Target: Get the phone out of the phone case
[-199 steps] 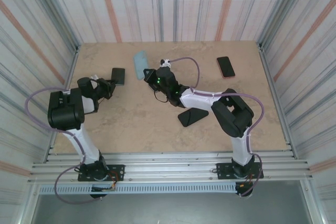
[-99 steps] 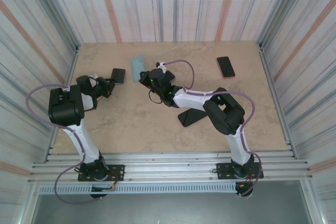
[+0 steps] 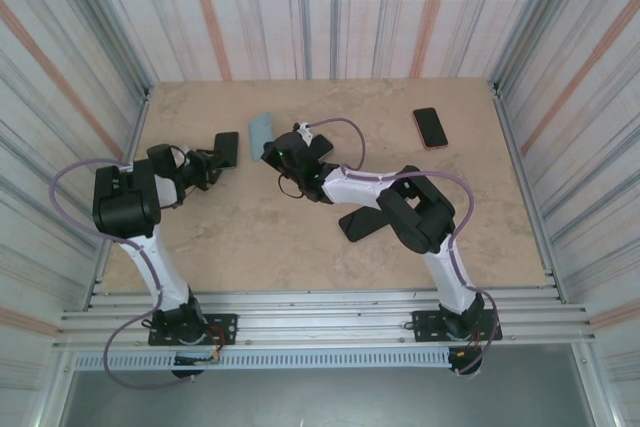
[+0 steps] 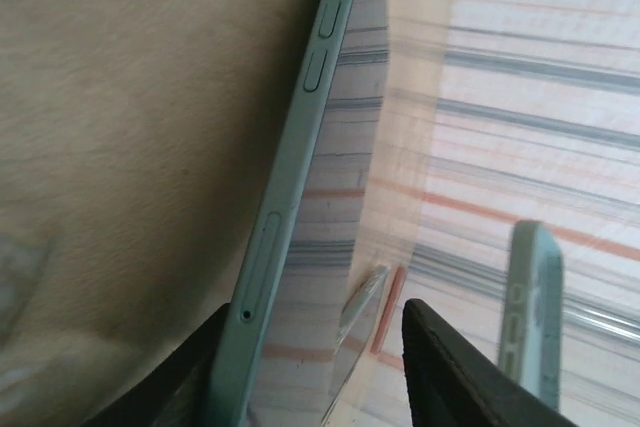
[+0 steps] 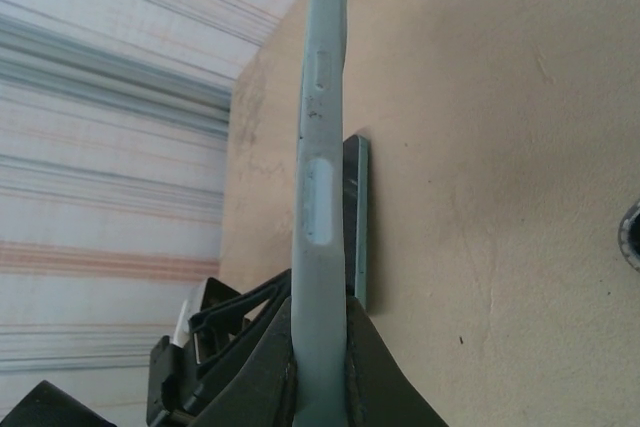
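Observation:
The phone (image 3: 227, 145), dark with a pale green rim, sits at the table's back left. In the left wrist view the phone (image 4: 300, 147) rests edge-on against one finger of my left gripper (image 4: 315, 322). A clear gap separates its glossy screen from the other finger (image 4: 455, 377), so the jaws stand open around it. My right gripper (image 3: 281, 151) is shut on the pale blue phone case (image 3: 262, 128). In the right wrist view the phone case (image 5: 320, 147) stands edge-on, pinched between the jaws of my right gripper (image 5: 320, 312), with the phone (image 5: 356, 217) just behind it.
A red-edged phone (image 3: 430, 127) lies at the back right of the table. A flat black phone rests near the middle, beside the right arm. Striped walls close in the table on three sides.
My left gripper has opened off the phone. The right gripper has shifted slightly left with the case, closer to the phone.

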Motion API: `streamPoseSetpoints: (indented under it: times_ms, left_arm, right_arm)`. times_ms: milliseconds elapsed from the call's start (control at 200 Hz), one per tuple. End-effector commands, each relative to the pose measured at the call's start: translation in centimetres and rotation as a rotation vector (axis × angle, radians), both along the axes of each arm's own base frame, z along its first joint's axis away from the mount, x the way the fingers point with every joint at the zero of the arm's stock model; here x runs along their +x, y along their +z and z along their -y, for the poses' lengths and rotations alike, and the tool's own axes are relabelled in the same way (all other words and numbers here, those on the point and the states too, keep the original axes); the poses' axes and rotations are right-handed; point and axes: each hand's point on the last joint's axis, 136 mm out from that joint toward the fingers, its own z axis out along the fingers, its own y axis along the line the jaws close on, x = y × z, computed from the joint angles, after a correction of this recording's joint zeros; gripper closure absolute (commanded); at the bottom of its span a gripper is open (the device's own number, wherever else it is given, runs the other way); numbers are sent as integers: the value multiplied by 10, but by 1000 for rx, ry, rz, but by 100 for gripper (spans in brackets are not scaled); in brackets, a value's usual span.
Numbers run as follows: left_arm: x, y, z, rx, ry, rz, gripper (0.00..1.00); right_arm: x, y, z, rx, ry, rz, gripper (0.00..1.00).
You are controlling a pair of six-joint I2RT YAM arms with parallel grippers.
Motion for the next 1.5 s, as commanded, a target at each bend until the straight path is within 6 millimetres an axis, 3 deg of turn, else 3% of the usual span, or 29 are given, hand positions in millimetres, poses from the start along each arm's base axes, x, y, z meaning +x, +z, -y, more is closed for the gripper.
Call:
streamPoseSetpoints:
  times_ms: [0,356,772,1052,1368,1453,1468,1498]
  left_arm:
    - [-2,2,-3,18,-23,-23,52]
    - [-18,0,-8,98,-69,-135,39]
    - [-26,-9,-10,110,-99,-212,34]
    - [-35,-8,-15,165,-109,-253,33]
    - [-39,-6,-21,208,-112,-273,31]
    - [-39,-4,-22,211,-117,-267,30]
    - [-38,-2,-22,213,-119,-265,30]
    - [-38,-1,-22,215,-121,-263,30]
  right_arm:
    - [1,-14,-3,-44,-37,-26,99]
    - [8,-41,-14,-112,-58,-43,99]
    - [12,-60,-38,-118,-26,-40,98]
    - [17,-77,-41,-144,-35,-54,97]
    - [18,-87,-48,-153,-19,-68,86]
    - [17,-98,-45,-183,-22,-81,82]
    - [21,-86,-50,-162,-24,-66,82]
    - [22,-87,-51,-161,-24,-65,81]
